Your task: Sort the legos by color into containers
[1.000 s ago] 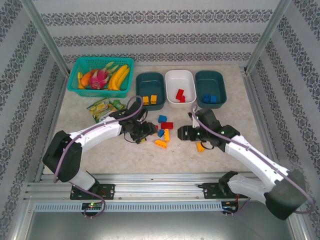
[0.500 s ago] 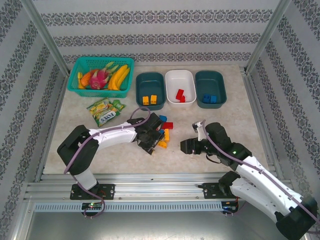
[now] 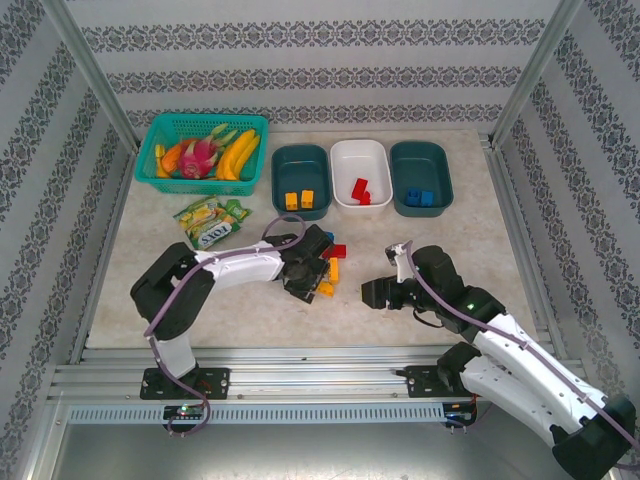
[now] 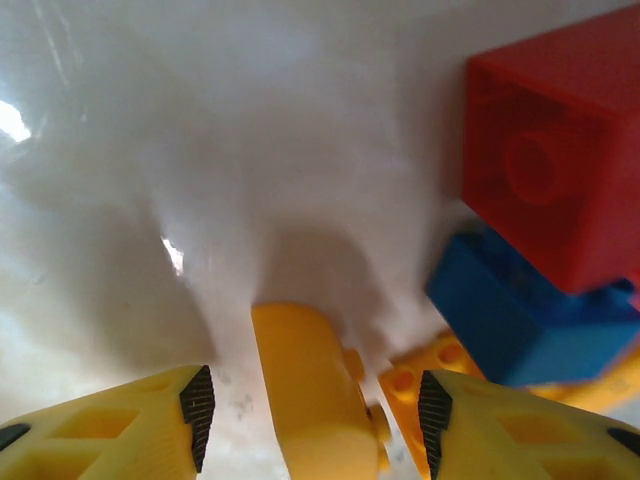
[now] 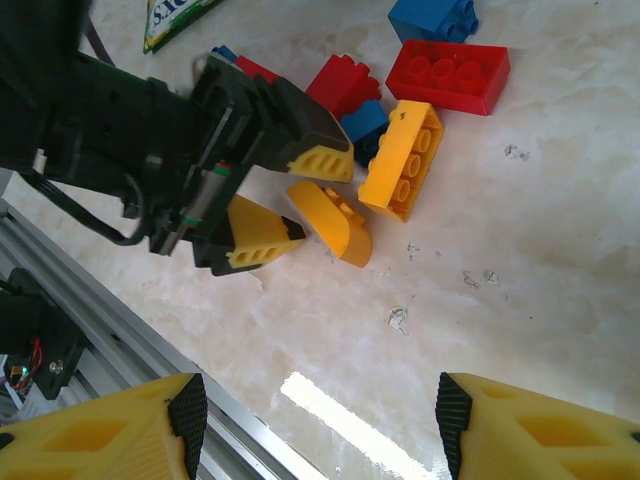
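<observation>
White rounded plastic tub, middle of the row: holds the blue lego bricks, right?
Not quite. In the top external view the white rounded plastic tub, middle of the row, holds the red lego bricks. The blue lego bricks lie in the dark teal tub on its right in that view.

Back row, left to right: left teal tub [image 3: 300, 165] with two yellow-orange bricks [image 3: 299, 200]; white tub [image 3: 360, 158] with red bricks [image 3: 360, 190]; right teal tub [image 3: 420, 165] with blue bricks [image 3: 420, 197]. The mesh basket [image 3: 165, 128] of toy fruit sat far left, with snack packets [image 3: 208, 222] just in front of it. My left gripper [image 3: 316, 280] was low at the loose cluster mid-table, beside a red brick [image 3: 337, 251] and a yellow brick [image 3: 333, 268]. My right gripper [image 3: 368, 293] was near that cluster, apart from it, over bare table [image 3: 450, 240].
</observation>
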You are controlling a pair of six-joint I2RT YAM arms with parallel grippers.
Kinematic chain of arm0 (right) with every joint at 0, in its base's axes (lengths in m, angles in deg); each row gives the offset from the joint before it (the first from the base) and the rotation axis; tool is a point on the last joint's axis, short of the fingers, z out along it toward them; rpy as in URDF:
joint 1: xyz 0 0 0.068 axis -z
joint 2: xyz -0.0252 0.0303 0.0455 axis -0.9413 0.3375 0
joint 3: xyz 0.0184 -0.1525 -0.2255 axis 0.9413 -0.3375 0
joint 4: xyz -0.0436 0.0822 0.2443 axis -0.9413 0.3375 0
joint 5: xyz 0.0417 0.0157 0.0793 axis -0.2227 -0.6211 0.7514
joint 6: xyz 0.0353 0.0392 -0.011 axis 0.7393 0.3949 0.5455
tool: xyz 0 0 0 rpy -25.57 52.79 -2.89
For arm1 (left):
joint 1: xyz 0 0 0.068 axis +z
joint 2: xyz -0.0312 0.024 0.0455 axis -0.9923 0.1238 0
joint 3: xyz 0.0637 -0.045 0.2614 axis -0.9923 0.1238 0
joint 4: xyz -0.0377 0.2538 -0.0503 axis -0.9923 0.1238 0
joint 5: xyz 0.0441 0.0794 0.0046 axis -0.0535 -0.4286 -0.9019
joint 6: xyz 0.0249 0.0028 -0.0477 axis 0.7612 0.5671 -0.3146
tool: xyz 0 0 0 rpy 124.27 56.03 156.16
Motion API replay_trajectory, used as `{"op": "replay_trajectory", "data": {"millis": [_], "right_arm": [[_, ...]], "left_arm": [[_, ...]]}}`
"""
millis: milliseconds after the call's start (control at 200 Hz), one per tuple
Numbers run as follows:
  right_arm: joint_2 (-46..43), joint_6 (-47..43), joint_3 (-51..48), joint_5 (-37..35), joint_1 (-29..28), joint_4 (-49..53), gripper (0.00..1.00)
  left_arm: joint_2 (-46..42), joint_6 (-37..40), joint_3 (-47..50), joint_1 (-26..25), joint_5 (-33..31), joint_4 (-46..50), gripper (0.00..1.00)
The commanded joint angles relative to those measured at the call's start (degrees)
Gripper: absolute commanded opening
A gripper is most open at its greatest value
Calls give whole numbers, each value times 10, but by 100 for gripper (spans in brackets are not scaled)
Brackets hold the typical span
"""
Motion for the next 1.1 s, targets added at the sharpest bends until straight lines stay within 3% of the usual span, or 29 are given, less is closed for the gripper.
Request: {"op": "replay_trajectory", "data": {"millis": [0,400,560,689,794,944,1094], "right_arm": [[4,-8,6,4,-5,-2,65],[18,3,11,-11,-4,-13,65],[23,-3,39,-34,-4,-10,65],[34,-5,80,-57,-2,-23,64],[56,-1,112,-79,0,-56,65],[117,7,160,-91,12,-103,65],[178,29,210,-92,43,-117,65]], "left_arm": [[25,-5,-18,-10,9,-8,57],[-43,4,1,-8,-50,73,11],[-123,61,-18,16,-98,155,3],[-164,148,-56,66,-108,194,3],[-148,279,-126,120,-98,204,2],[-24,480,-303,179,-44,227,2],[121,605,-470,202,9,237,2]]}}
